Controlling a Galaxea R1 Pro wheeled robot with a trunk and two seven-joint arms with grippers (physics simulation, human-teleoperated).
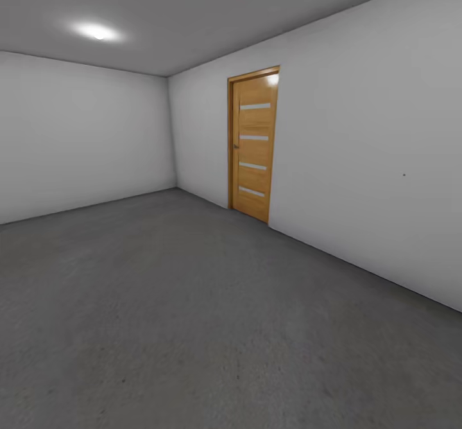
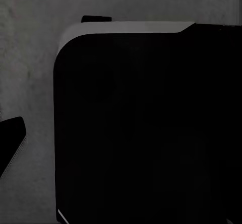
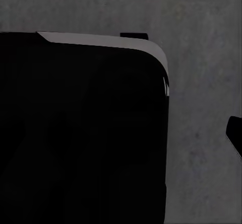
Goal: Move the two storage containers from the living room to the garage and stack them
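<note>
The head view looks across the garage (image 1: 96, 159), a bare room with plain white walls (image 1: 372, 159) and a grey ceiling carrying one round lit lamp (image 1: 97, 31) at the far left. The floor (image 1: 192, 326), a dark grey, mottled concrete surface, runs from the near edge to the far corner where the two walls meet. A wooden door (image 1: 255, 145) with four narrow pale horizontal panes stands shut in the right wall, set in a wooden frame, toward the far end of that wall. The two storage containers cannot be placed from these pictures; no red-orange bin lies on the concrete. In the left wrist view a large black rounded body with a pale grey upper edge (image 2: 126, 28) hangs over the same mottled floor, and a small dark tip (image 2: 11, 138) juts in at the side. The right wrist view gives a like black body (image 3: 80, 133) and a dark tip (image 3: 235, 133) over concrete. Whether either pair of jaws is spread or pressed together cannot be told.
</note>
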